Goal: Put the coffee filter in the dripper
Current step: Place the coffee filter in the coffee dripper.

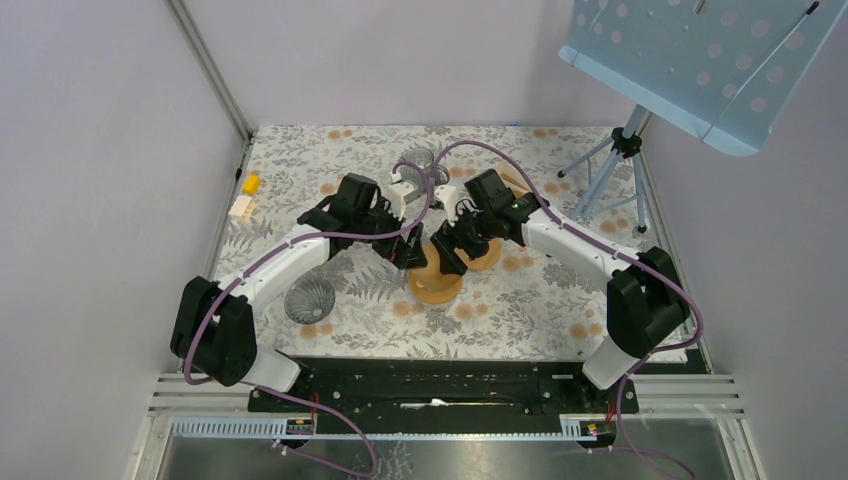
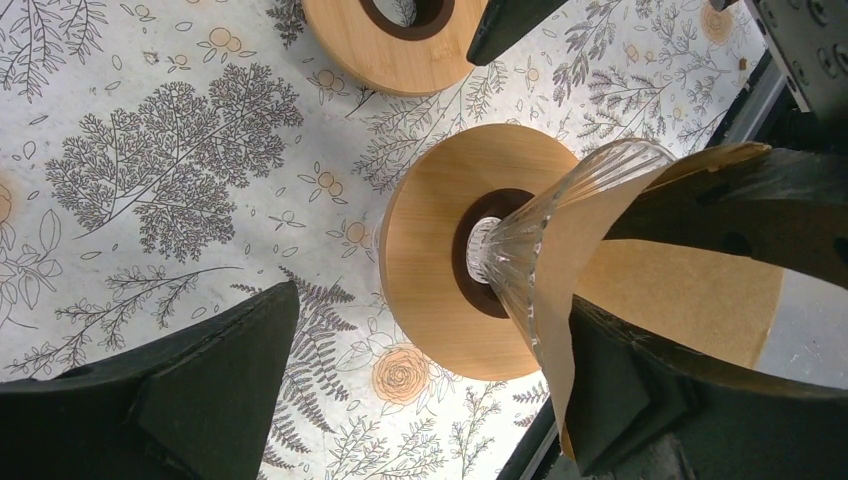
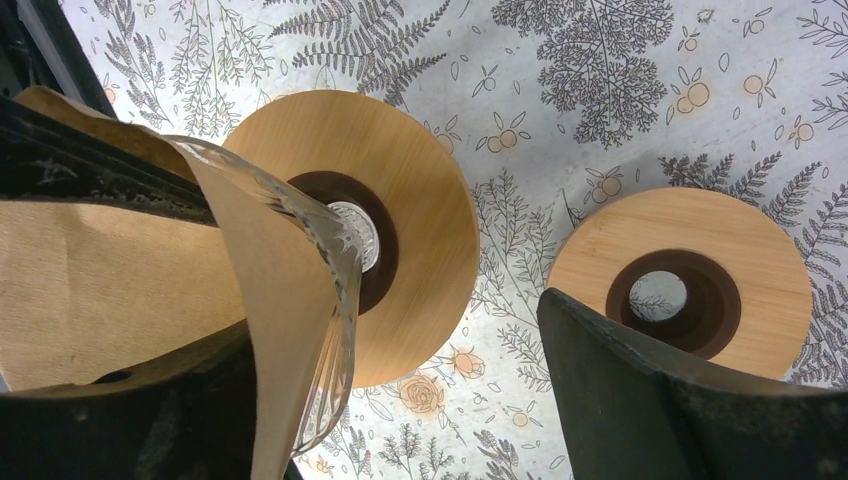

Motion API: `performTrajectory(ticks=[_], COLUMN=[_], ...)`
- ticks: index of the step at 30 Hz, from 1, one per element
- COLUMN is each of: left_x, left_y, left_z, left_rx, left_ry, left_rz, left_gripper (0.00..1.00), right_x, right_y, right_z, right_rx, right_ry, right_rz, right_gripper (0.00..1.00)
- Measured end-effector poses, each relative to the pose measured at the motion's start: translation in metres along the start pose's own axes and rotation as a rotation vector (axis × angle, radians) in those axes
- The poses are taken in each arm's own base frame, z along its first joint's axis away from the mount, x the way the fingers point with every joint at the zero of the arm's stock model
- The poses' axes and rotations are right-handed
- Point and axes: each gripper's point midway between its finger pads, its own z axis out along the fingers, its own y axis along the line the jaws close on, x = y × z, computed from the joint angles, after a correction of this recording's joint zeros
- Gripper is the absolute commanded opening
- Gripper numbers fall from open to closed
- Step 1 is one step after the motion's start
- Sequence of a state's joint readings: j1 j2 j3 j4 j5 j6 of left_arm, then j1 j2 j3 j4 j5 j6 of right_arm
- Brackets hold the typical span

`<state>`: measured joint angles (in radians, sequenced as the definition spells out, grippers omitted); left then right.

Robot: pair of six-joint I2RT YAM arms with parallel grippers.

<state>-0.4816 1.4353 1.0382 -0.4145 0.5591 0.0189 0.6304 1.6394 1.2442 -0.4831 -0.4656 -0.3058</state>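
A clear glass dripper (image 2: pixel 540 240) stands in a round wooden base (image 2: pixel 430 250) at mid table (image 1: pixel 436 285). A brown paper coffee filter (image 2: pixel 660 290) sits inside the dripper, with its edge standing up above the glass rim. My left gripper (image 2: pixel 430 330) is open wide, one finger inside the filter and the other (image 2: pixel 180 400) out over the table. My right gripper (image 3: pixel 400 330) is also open wide, with the dripper (image 3: pixel 330 260) and filter (image 3: pixel 110 280) at its left finger. Both grippers (image 1: pixel 412 245) (image 1: pixel 450 250) meet over the base.
A second wooden base (image 1: pixel 487 255) with an empty hole lies just behind the first (image 3: pixel 590 250). Another glass dripper (image 1: pixel 309 299) lies at front left and one more (image 1: pixel 420 160) at the back. Small yellow (image 1: pixel 250 184) and white (image 1: pixel 241 206) blocks sit far left. A tripod stand (image 1: pixel 620 150) stands back right.
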Motion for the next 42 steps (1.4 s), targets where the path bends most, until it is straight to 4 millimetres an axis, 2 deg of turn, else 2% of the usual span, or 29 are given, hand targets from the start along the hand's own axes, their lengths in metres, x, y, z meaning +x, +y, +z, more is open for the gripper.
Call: performTrajectory(ticks=[8, 19, 29, 42], left_x=[-0.002, -0.003, 0.0, 0.003], left_y=[-0.001, 0.0, -0.002, -0.006], left_z=[0.001, 0.0, -0.005, -0.007], left_rx=[0.006, 0.007, 0.012, 0.019], left_ry=[-0.01, -0.018, -0.007, 0.004], left_rz=[0.011, 0.054, 0.076, 0.07], left_gripper=[0.99, 0.99, 0.99, 0.99], right_x=[0.003, 0.001, -0.005, -0.017], right_y=[-0.001, 0.002, 0.015, 0.019], right_z=[0.008, 0.008, 0.0, -0.01], right_rx=[0.008, -0.008, -0.065, -0.077], right_ry=[-0.011, -0.019, -0.012, -0.024], right_rz=[-0.015, -0.019, -0.008, -0.011], right_gripper=[0.9, 0.96, 0.98, 0.99])
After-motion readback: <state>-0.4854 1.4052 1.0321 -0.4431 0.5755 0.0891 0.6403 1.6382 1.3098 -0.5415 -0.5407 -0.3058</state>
